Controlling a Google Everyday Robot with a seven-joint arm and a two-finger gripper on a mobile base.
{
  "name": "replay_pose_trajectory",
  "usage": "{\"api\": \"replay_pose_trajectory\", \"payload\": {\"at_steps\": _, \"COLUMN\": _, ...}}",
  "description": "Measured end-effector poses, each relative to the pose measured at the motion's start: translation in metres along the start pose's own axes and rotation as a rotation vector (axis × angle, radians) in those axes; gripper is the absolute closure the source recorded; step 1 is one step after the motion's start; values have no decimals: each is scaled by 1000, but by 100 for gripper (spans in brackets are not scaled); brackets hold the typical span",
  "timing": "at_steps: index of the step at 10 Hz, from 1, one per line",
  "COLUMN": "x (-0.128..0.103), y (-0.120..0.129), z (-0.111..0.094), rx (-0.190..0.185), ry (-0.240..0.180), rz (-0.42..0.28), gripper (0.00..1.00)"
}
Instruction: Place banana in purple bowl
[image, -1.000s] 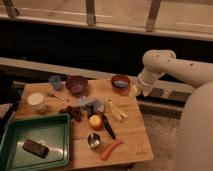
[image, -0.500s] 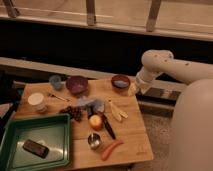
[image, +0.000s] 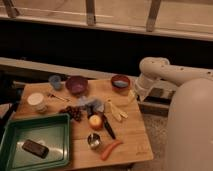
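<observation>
The banana (image: 115, 110), pale yellow with splayed strips, lies on the wooden table (image: 130, 132) right of centre. The purple bowl (image: 76, 85) stands at the back of the table, left of the banana, beside a small blue cup (image: 55, 81). My gripper (image: 132, 95) hangs at the end of the white arm over the table's right edge. It is a little above and to the right of the banana and just right of the reddish-brown bowl (image: 120, 81). Nothing shows in it.
A green tray (image: 20, 131) with a dark block (image: 35, 148) fills the front left. A white cup (image: 36, 100), dark grapes (image: 75, 113), a blue-grey cloth (image: 92, 104), a round orange fruit (image: 95, 121), a black tool (image: 108, 127), a metal cup (image: 93, 141) and an orange-red stick (image: 110, 149) crowd the table.
The gripper has drifted slightly down and left toward the banana. The things on the table have not moved.
</observation>
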Motion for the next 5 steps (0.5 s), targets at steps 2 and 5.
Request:
{"api": "replay_pose_trajectory", "payload": {"at_steps": 2, "x": -10, "y": 23, "z": 12, "rx": -6, "ry": 23, "rz": -54, "gripper": 40}}
{"api": "replay_pose_trajectory", "payload": {"at_steps": 5, "x": -24, "y": 38, "z": 56, "rx": -4, "ry": 78, "rz": -100, "gripper": 40}}
